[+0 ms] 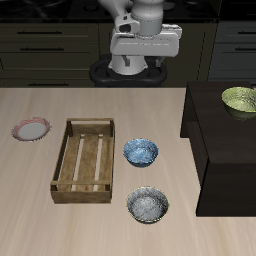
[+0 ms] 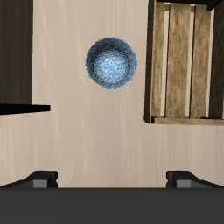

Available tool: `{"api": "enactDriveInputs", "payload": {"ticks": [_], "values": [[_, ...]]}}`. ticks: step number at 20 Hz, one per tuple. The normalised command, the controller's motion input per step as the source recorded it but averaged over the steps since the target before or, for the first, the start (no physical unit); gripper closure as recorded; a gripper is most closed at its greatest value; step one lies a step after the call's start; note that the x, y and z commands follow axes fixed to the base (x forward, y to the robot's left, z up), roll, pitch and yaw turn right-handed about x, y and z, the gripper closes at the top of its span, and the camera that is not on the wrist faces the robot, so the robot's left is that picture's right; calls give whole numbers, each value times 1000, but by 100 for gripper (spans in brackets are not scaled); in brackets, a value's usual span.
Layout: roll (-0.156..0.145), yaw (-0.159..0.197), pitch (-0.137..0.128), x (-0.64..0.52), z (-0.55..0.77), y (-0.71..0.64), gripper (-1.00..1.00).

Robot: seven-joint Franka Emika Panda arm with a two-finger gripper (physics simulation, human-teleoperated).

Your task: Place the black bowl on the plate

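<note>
Gripper (image 2: 111, 178) fingers stand spread wide with nothing between them, high above the worktop (image 1: 120, 230) near its back edge. Below, the blue bowl (image 2: 111, 63) sits beside the wooden crate (image 1: 86, 160), and the black bowl (image 1: 148, 206) rests nearer the front edge, close to the crate's front corner. On the crate's far side from both bowls lies the plate (image 1: 31, 129), well apart, while a green bowl (image 1: 240, 99) sits on the dark cabinet (image 1: 225, 150).
</note>
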Motion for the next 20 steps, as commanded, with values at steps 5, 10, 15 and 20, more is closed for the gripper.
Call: {"api": "enactDriveInputs", "payload": {"ticks": [5,10,15,20], "values": [[4,35,-12,279,24,71,-100],[-5,23,-16,328,52,7,-100],[-1,2,-1,412,28,8,-100],[-16,-1,-10,303,57,-25,-100]]}}
